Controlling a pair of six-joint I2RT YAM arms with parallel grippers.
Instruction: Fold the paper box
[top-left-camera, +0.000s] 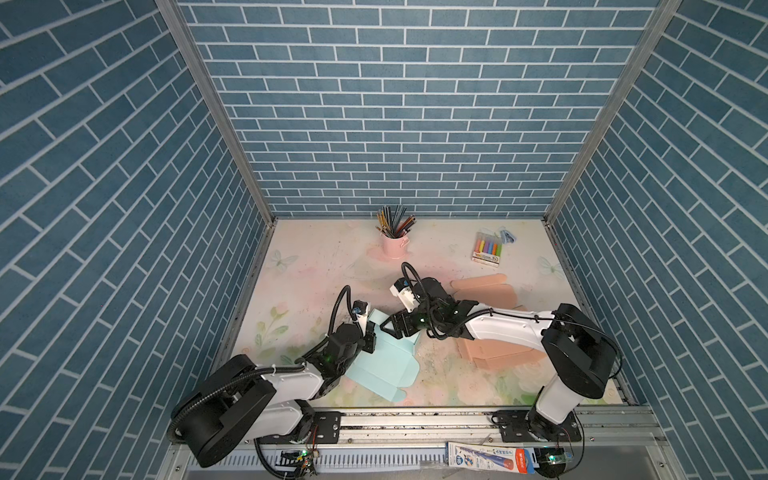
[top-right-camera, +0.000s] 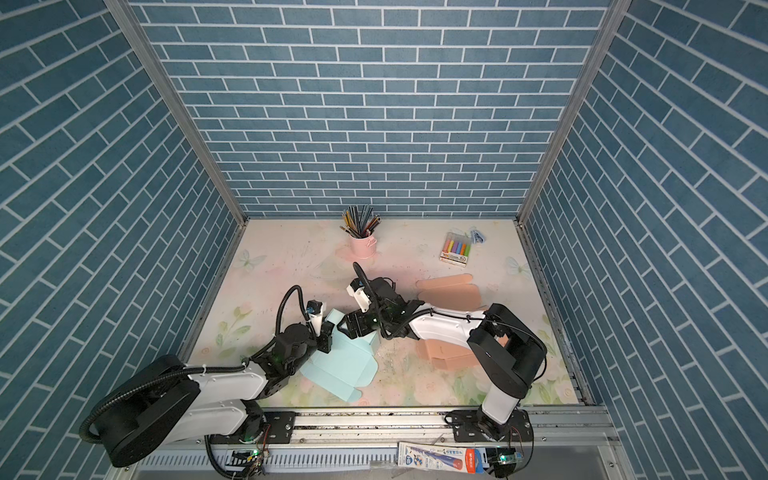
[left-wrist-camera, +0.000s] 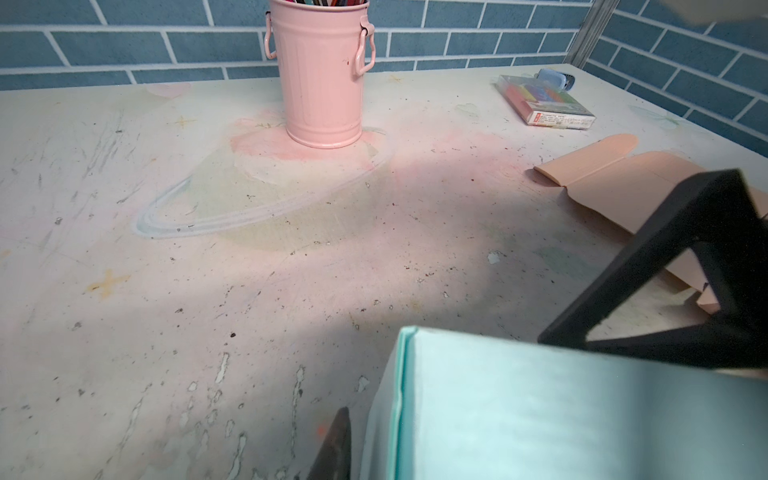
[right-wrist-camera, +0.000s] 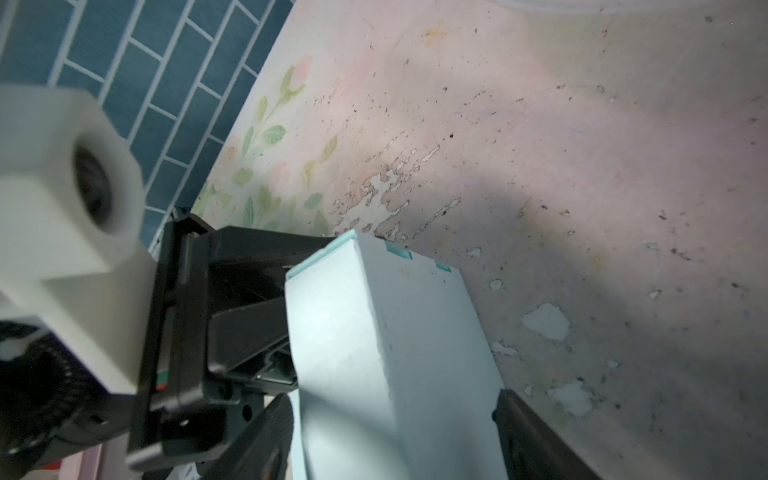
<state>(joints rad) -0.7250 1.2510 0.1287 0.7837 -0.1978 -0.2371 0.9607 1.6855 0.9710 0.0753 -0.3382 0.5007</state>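
Straddled by the wide-open right gripper (right-wrist-camera: 392, 411), a finger on either side of the raised double wall of the one teal paper box (top-left-camera: 386, 361); at the left gripper (top-left-camera: 370, 336), close against that same wall from the opposite side, no telling whether spread or pressed together. Half-formed and lying on the table (top-left-camera: 316, 266) toward its near left, between the two arms. Farther out, to the right: one peach blank (top-left-camera: 484, 291) beneath the right arm, showing on both sides of it; at the back, one pink pail (top-left-camera: 393, 246) of pencils, one marker pack (top-left-camera: 487, 249), one small blue item (top-left-camera: 508, 236) just beside it.
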